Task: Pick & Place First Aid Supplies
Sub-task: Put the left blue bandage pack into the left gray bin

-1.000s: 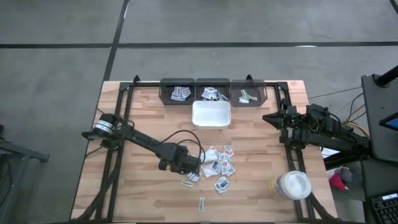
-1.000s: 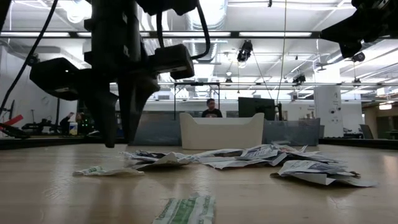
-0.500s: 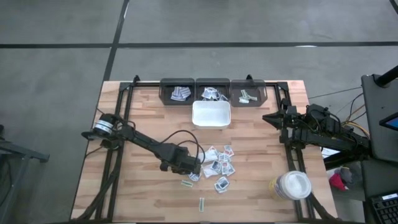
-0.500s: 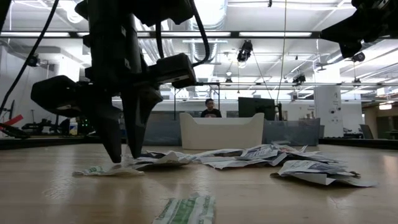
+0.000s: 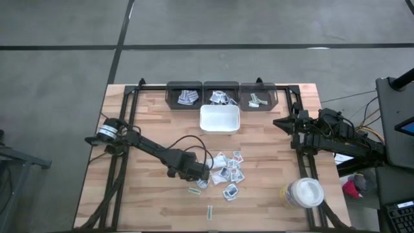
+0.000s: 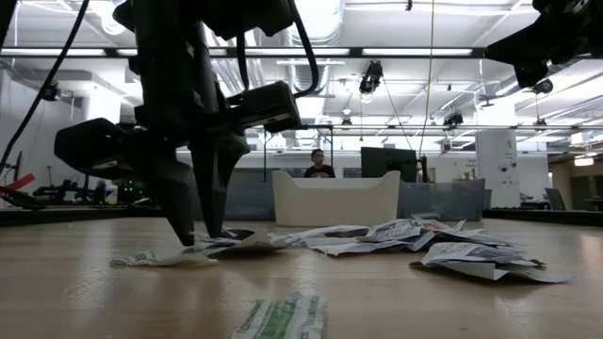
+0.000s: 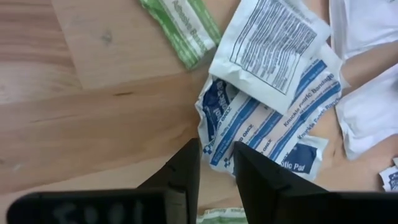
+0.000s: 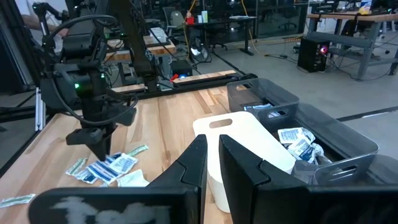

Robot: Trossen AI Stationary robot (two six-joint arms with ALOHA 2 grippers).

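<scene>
**One blue-striped packet straddled by the left claw**

One blue-striped packet (image 7: 267, 134) is found between the tips of the left gripper (image 7: 214, 165), at the near edge of the scattered first aid supplies (image 5: 226, 169). The fingers are set narrowly apart over the packet's edge, evidently to pinch it; no clamp is confirmed. A green-printed strip (image 7: 180, 31) lies just beyond the claw. Contact at the tips is hidden by the fingers themselves. The right gripper (image 8: 211, 163) is parked well away beside the white tray (image 5: 219, 120), fingers nearly together, nothing held. Bin contents are hard to make out.
</scene>
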